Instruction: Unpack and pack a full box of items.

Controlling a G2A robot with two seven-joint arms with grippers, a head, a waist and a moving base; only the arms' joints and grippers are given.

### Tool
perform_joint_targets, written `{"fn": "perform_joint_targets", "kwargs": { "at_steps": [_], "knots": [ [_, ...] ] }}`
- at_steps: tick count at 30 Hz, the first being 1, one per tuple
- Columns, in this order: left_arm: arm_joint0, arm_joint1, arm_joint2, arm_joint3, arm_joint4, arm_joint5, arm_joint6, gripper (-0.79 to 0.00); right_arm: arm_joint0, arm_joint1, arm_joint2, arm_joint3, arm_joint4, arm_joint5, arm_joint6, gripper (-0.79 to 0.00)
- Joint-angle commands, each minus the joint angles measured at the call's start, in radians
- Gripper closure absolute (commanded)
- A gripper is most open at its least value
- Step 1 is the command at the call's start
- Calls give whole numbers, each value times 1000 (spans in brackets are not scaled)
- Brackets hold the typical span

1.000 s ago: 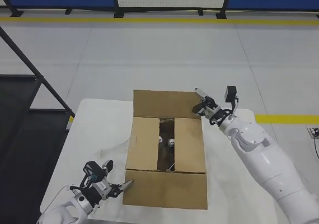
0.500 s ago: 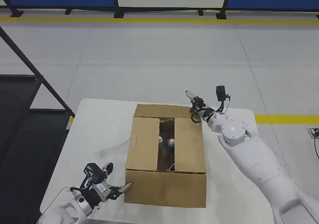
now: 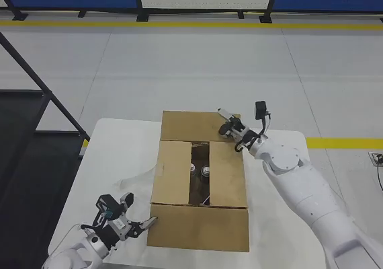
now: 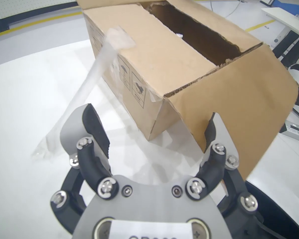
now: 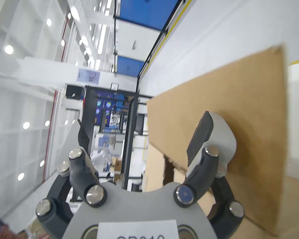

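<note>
Brown cardboard box [image 3: 201, 176] wants both ends folded fully back: right tool [image 3: 228, 122], spread apart, pressing the end flap [image 3: 188, 124] beneath it flat, left tool [image 4: 150, 115], also spread, starting to draw back from the other end flap [image 3: 198, 228] just ahead.

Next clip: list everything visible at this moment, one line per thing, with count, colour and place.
cardboard box: one, brown, middle of the table; end flaps open, side flaps down with a gap between them
items in box: at least two pale tops, seen through the gap; the rest hidden
tape strip: one, clear, hanging from the box's side to the table
table: one, white, under the box
frame: one, black, beside the table
floor lines: two, yellow, on the floor past the table
left tool: one, grey and black, open, by the near flap's corner
right tool: one, grey and black, open, at the far flap's edge
</note>
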Motion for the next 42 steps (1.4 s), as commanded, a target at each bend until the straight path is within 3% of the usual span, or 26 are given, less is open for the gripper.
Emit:
{"fn": "perform_joint_targets", "kwargs": {
  "at_steps": [1, 8, 17, 25, 36, 42],
  "knots": [
    [16, 1, -25, -16, -26, 15, 29, -785, -18, 16, 16, -59, 11, 39, 178, -785],
    [64, 2, -117, -36, -101, 76, 68, -785, -106, 58, 30, -278, -86, 214, 400, -785],
    [70, 1, -121, -23, -128, 79, 65, -785, -192, 73, 20, -438, -202, 350, 369, -785],
    [58, 0, -101, -17, -130, 72, 46, -785, -177, 39, -24, -384, -159, 387, 353, -785],
    [33, -3, -62, 20, -111, 71, 23, -785, -111, -21, -39, -225, 29, 312, 436, -785],
    [45, -2, -58, -9, -79, 68, 29, -785, -95, -35, -27, -211, 65, 274, 470, -785]
  ]
}}
